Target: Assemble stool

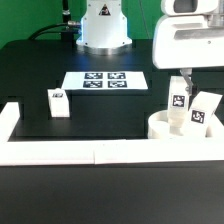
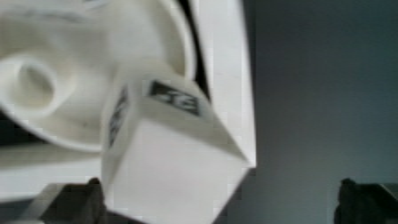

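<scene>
The round white seat [image 1: 160,127] lies at the exterior view's right, against the front rail. Two white legs stand in it: one upright [image 1: 178,100], one leaning [image 1: 204,112], each bearing a black-and-white tag. A third leg [image 1: 58,102] lies alone on the black table at the left. My gripper [image 1: 184,80] hangs open just above the seat and its legs. In the wrist view a tagged leg [image 2: 169,150] rises from the seat [image 2: 54,80] between my open gripper [image 2: 217,205] fingers, close to one fingertip [image 2: 71,200], with a wide gap to the other.
The marker board [image 1: 105,80] lies flat in the middle of the table. A long white rail [image 1: 100,152] runs along the front and turns up at the left corner [image 1: 9,120]; it shows beside the seat as the rail [image 2: 221,70]. The arm's base [image 1: 103,28] stands behind.
</scene>
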`<state>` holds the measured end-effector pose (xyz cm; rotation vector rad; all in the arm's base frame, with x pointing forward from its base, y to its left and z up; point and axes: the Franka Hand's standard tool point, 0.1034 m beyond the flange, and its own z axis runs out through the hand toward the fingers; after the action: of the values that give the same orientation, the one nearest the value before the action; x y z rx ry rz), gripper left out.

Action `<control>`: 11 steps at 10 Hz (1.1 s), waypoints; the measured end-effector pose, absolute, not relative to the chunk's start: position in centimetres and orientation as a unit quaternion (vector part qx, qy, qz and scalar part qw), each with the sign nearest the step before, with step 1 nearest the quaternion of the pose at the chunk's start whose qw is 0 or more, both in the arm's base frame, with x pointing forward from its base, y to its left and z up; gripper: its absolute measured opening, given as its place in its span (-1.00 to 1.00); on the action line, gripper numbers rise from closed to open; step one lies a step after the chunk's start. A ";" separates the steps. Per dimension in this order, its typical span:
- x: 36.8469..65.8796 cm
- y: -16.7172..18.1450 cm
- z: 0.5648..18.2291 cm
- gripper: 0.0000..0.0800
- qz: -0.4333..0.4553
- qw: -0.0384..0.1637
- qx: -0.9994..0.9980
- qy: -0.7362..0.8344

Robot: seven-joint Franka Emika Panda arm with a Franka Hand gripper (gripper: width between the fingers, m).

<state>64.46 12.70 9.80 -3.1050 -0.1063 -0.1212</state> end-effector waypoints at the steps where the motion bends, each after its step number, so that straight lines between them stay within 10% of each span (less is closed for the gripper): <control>1: 64.4 12.4 9.9 0.62 -0.024 0.009 -0.995 -0.101; 11: 63.8 12.3 7.7 0.62 0.002 -0.029 -0.939 -0.343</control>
<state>63.81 12.35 7.68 -3.0064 -1.0966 0.0060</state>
